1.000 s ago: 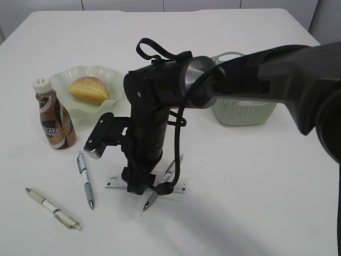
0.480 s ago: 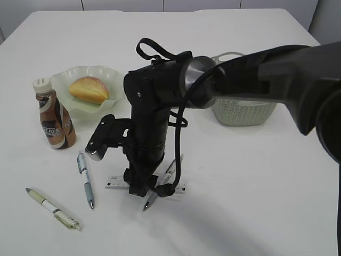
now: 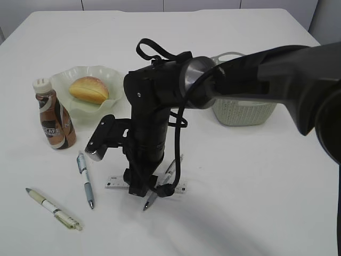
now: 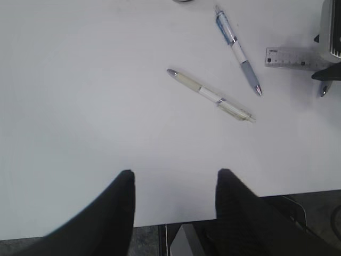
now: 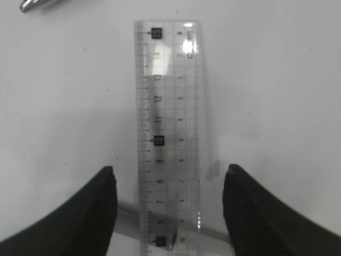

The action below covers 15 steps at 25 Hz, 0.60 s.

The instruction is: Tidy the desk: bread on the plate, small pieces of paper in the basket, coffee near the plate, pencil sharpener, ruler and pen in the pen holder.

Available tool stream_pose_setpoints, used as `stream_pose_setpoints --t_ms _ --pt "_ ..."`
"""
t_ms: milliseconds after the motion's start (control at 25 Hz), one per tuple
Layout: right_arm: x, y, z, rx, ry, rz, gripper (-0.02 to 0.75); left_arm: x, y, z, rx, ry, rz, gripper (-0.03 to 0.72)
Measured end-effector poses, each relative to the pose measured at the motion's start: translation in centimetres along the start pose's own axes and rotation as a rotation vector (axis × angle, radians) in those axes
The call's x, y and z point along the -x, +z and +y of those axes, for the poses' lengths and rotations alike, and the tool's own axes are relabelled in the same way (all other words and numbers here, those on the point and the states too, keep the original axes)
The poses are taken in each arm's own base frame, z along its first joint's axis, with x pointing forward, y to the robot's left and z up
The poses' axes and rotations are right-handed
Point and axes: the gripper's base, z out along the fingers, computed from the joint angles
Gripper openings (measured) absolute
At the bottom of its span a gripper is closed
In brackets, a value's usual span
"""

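Note:
The clear ruler [image 5: 168, 106] lies flat on the white desk [image 3: 250, 192], lengthwise between the fingers of my open right gripper [image 5: 169, 176]; neither finger touches it. A grey pen [image 3: 169, 173] lies slantwise under the ruler's near end. In the exterior view the right gripper [image 3: 139, 189] points straight down at the ruler [image 3: 114, 182]. My left gripper [image 4: 176, 176] hangs open and empty over the desk's front edge. The bread [image 3: 89, 89] sits on the plate [image 3: 69, 74], and the coffee [image 3: 53, 114] stands beside the plate. The basket [image 3: 242, 112] is behind the right arm. Pen holder, pencil sharpener and paper pieces are out of view.
A blue pen [image 3: 85, 178] and a cream pen [image 3: 53, 208] lie left of the ruler; the left wrist view shows the same blue pen [image 4: 238, 50] and cream pen [image 4: 210, 96]. The right arm's bulk blocks the middle of the desk.
The right arm has sunk very slightly toward the ruler. Nothing else has moved.

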Motion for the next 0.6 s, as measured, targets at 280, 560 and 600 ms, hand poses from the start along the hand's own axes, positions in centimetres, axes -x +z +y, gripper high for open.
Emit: stream_pose_setpoints --t_ms 280,560,600 --pt "-0.2 1.0 0.1 0.017 0.002 0.022 0.488 -0.1 -0.2 0.0 -0.001 0.000 -0.008 0.354" --pt "-0.2 1.5 0.1 0.024 0.004 0.027 0.488 -0.1 -0.2 0.0 -0.001 0.000 -0.008 0.354" --pt "-0.2 1.6 0.1 0.025 0.004 0.028 0.488 -0.1 -0.2 0.0 -0.001 0.000 -0.008 0.354"
